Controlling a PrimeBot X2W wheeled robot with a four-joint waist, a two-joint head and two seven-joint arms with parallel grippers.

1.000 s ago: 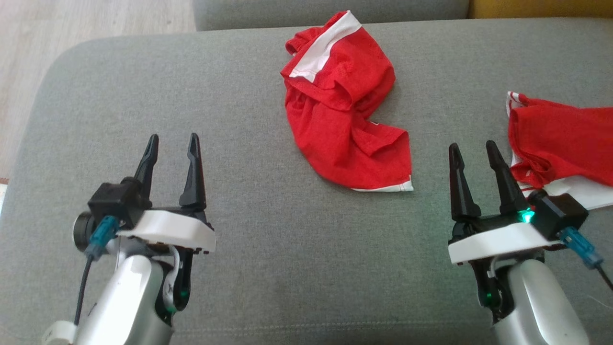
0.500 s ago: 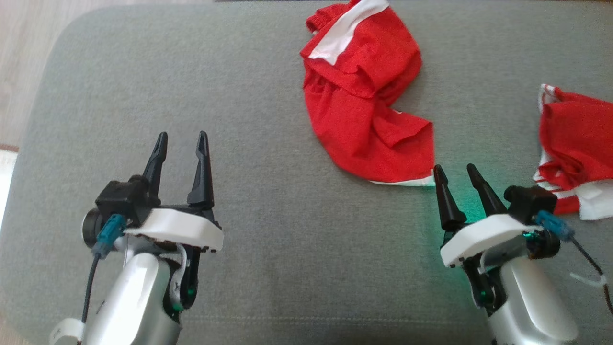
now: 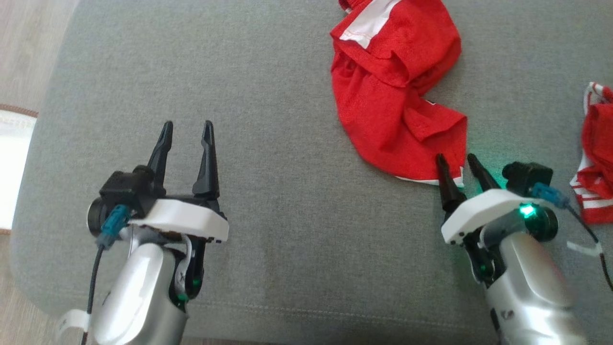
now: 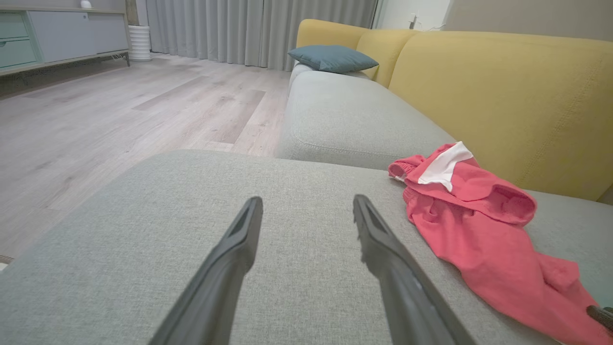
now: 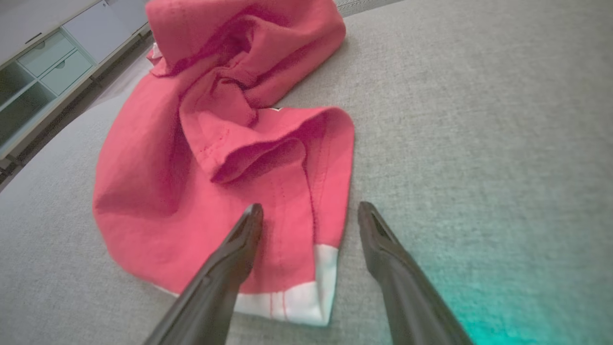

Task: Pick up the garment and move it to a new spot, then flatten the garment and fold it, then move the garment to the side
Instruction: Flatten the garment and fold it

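A crumpled red garment (image 3: 395,96) with white trim lies on the grey sofa seat (image 3: 287,143), at the upper middle of the head view. My right gripper (image 3: 455,160) is open, its tips over the garment's near white-hemmed corner. In the right wrist view that corner (image 5: 306,268) lies between and just ahead of the two fingers, and the right gripper (image 5: 310,210) holds nothing. My left gripper (image 3: 187,128) stands open over bare cushion, well to the left of the garment. The left wrist view has the garment (image 4: 474,220) to the right of the open left gripper (image 4: 307,203).
A second red and white cloth (image 3: 596,167) lies at the right edge of the seat. Yellow backrests (image 4: 503,96) and a blue cushion (image 4: 333,57) stand behind. Wooden floor (image 4: 119,110) lies past the seat's left edge, with a pale cabinet (image 5: 57,67) beyond.
The head camera has shifted, so the whole scene slid right and up. My right gripper has moved down and left to the garment's near corner. The left gripper has kept its place, open.
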